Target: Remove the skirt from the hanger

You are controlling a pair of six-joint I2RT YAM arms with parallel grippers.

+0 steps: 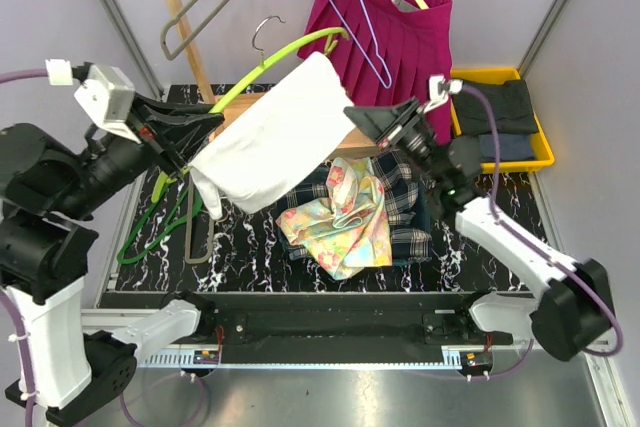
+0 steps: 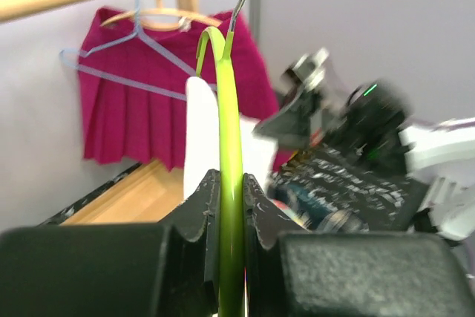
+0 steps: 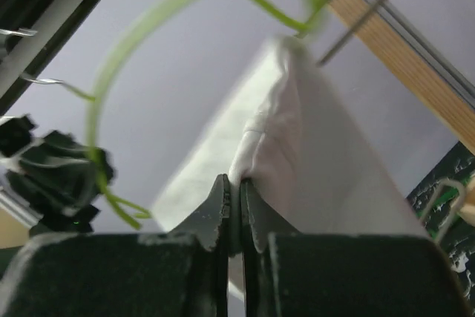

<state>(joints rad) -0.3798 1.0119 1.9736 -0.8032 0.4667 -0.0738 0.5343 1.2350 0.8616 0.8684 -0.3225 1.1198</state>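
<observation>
Found the white skirt [image 1: 275,142] draped over the green hanger [image 2: 228,131], raised above the marbled worktop [image 1: 250,237] between the two arms. Noted the left pincer [image 2: 231,183] clamped narrow on the hanger's green bar, with that bar running up between the fingers. Noted the right pincer [image 3: 231,191] pinched tight on a fold at the skirt's right edge, with white cloth caught between the jaws. Observed behind a wooden rack [image 1: 185,37] carrying a magenta skirt [image 1: 405,42] on hangers of its own. Recorded a heap of patterned cloth [image 1: 350,212] on the worktop below the white skirt. Recorded a yellow tray [image 1: 497,74] holding dark garments at far right.
</observation>
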